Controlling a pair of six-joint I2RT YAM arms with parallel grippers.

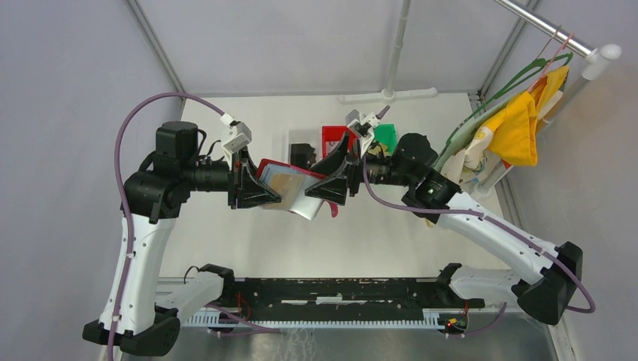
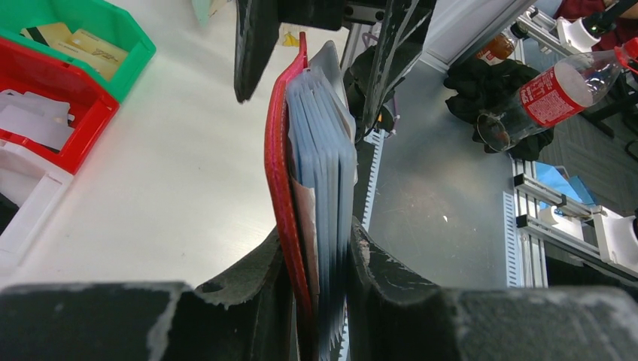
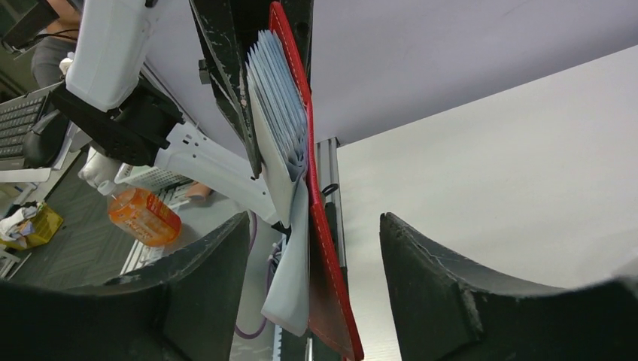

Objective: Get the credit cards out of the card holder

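Note:
The card holder (image 1: 268, 170), a dark red wallet, hangs in the air between both arms above the table's middle. My left gripper (image 1: 254, 189) is shut on its left end, pinching the red cover (image 2: 280, 173) and the fanned stack of credit cards (image 2: 325, 165) together. A tan card face (image 1: 283, 182) and a grey flap (image 1: 307, 204) show from above. My right gripper (image 1: 332, 179) is open. Its fingers stand either side of the holder's free end (image 3: 325, 256) and grey flap (image 3: 293, 286), touching neither. The card edges (image 3: 278, 113) sit farther in, near the left fingers (image 3: 226, 75).
A red bin (image 1: 335, 138) and a green bin (image 1: 385, 135) stand at the back of the table, with a black object (image 1: 302, 154) beside them. A rack with hangers and a yellow cloth (image 1: 519, 128) stands at the right. A metal rail (image 1: 338, 289) runs along the near edge.

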